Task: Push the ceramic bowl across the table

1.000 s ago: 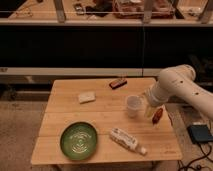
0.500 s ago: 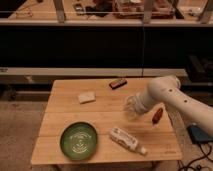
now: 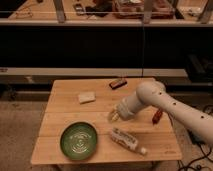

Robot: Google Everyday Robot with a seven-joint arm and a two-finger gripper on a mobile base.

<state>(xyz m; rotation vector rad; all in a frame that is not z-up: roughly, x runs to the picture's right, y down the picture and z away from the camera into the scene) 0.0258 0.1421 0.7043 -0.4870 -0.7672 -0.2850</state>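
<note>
The green ceramic bowl [image 3: 79, 140] sits upright on the light wooden table [image 3: 65, 107], near its front left corner. It is wide and shallow, with a darker rim and a pale pattern at its centre. My gripper [image 3: 114, 116] hangs low over the middle of the table, at the end of the white arm [image 3: 150, 97] that reaches in from the right. It is up and to the right of the bowl, with a clear gap between them.
A white tube [image 3: 127, 141] lies just right of the bowl, below the gripper. A pale block [image 3: 86, 97] lies at the back left, a small dark object [image 3: 118, 83] at the back edge, and a reddish-brown item [image 3: 157, 116] near the right edge. Dark shelving stands behind the table.
My arm has swung left from the table's right side toward its middle, closer to the bowl. The small cup seen earlier is now hidden behind the arm. The bowl has not moved.
</note>
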